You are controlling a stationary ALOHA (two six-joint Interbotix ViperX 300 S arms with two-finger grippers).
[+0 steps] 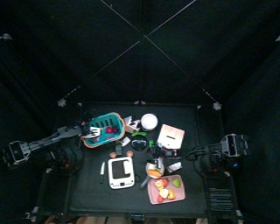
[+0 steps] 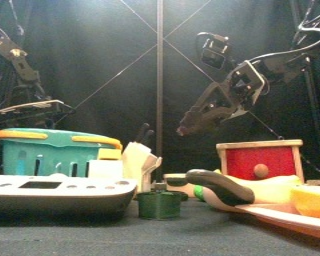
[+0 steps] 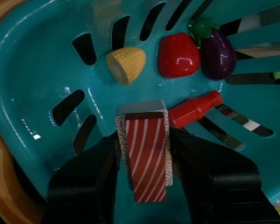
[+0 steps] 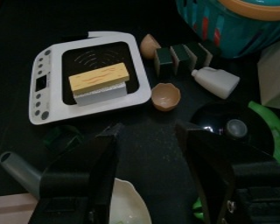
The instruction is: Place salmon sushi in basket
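The salmon sushi (image 3: pixel 145 154), orange-red striped on white rice, sits between my left gripper's jaws, which are shut on it. It is just above the floor of the teal basket (image 3: pixel 38 52). In the basket lie a yellow piece (image 3: pixel 127 63), a red vegetable (image 3: pixel 178 54), a purple eggplant (image 3: pixel 216 52) and a small red bottle (image 3: pixel 195 107). In the top view my left gripper (image 1: pixel 94 133) is over the basket (image 1: pixel 111 116) at the table's back left. My right gripper (image 4: pixel 149 175) is open and empty above the table's right middle (image 1: pixel 178 163).
A white toy induction cooker holding a yellow block (image 4: pixel 101 80) lies at the front centre. Eggshell halves (image 4: pixel 166 94), a white bottle (image 4: pixel 215 81) and dark rolls (image 4: pixel 184 55) lie near it. A pink food tray (image 1: pixel 166 188) sits front right, a red box (image 2: pixel 260 158) behind it.
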